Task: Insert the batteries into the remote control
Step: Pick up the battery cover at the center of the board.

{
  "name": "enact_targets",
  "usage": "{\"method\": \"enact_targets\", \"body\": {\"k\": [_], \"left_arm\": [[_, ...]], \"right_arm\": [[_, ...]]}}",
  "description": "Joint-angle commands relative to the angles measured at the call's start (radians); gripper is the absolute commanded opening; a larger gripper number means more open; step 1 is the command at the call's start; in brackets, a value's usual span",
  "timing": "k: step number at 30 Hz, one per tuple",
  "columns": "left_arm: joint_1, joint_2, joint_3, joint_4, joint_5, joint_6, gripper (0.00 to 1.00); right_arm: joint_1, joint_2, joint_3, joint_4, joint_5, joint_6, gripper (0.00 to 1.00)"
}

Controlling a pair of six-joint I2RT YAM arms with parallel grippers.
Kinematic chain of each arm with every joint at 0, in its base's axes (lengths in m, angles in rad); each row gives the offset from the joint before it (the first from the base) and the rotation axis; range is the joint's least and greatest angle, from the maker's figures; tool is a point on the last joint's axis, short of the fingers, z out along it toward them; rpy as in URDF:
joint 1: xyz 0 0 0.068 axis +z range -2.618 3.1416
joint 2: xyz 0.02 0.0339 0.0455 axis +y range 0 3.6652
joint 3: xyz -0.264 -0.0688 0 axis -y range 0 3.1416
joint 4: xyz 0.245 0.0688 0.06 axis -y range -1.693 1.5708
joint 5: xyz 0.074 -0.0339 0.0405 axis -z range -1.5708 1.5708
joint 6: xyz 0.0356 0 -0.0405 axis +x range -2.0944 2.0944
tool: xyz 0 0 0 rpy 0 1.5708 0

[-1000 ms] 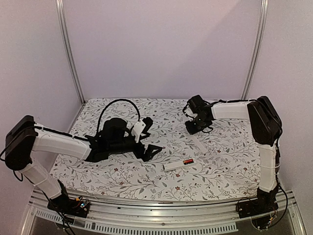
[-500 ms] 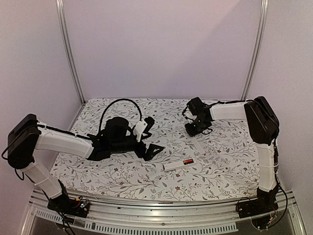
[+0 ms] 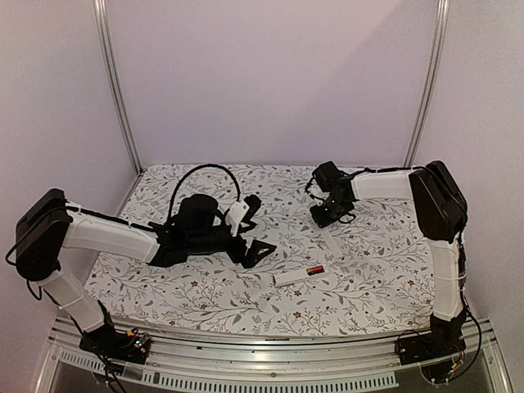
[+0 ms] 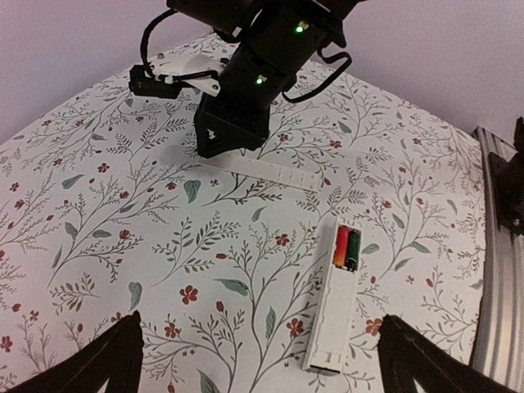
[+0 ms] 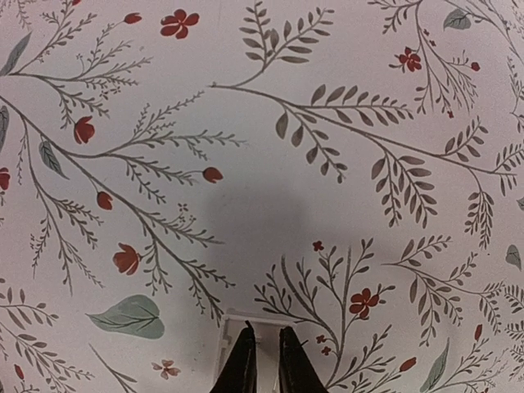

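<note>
The white remote control (image 3: 296,277) (image 4: 334,315) lies on the floral table, back side up. Its battery slot at one end holds the batteries (image 3: 314,270) (image 4: 347,248), one red-orange and one dark, side by side. My left gripper (image 3: 258,229) (image 4: 260,319) hovers just left of the remote, open wide, with nothing between its fingers. The thin white cover strip (image 3: 336,239) (image 4: 262,168) (image 5: 232,327) lies farther back. My right gripper (image 3: 322,221) (image 5: 266,334) points down on the strip's far end, its fingers closed to a narrow gap on it.
The floral table cover (image 3: 205,295) spreads under everything. Aluminium posts (image 3: 115,90) stand at the back corners against plain walls. A metal rail (image 3: 270,360) runs along the near edge, also seen as the rail (image 4: 499,270) at the right of the left wrist view.
The right gripper's fingers have drawn closer together over the cover strip's end. The left arm has crept slightly to the right, still open. The remote has not moved.
</note>
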Motion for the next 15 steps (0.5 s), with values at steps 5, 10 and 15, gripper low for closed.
{"method": "enact_targets", "body": {"k": [5, 10, 15], "left_arm": [[0.017, 0.021, 0.024, -0.041, 0.023, 0.006, 1.0], [0.018, 0.024, 0.019, -0.043, 0.024, 0.004, 1.0], [0.018, 0.032, 0.02, -0.037, 0.029, 0.0, 1.0]], "right_arm": [[0.006, 0.001, 0.033, -0.022, 0.013, -0.018, 0.1], [0.005, -0.003, 0.033, -0.013, -0.003, -0.017, 0.12], [0.005, 0.005, 0.028, -0.006, -0.037, -0.03, 0.1]]}}
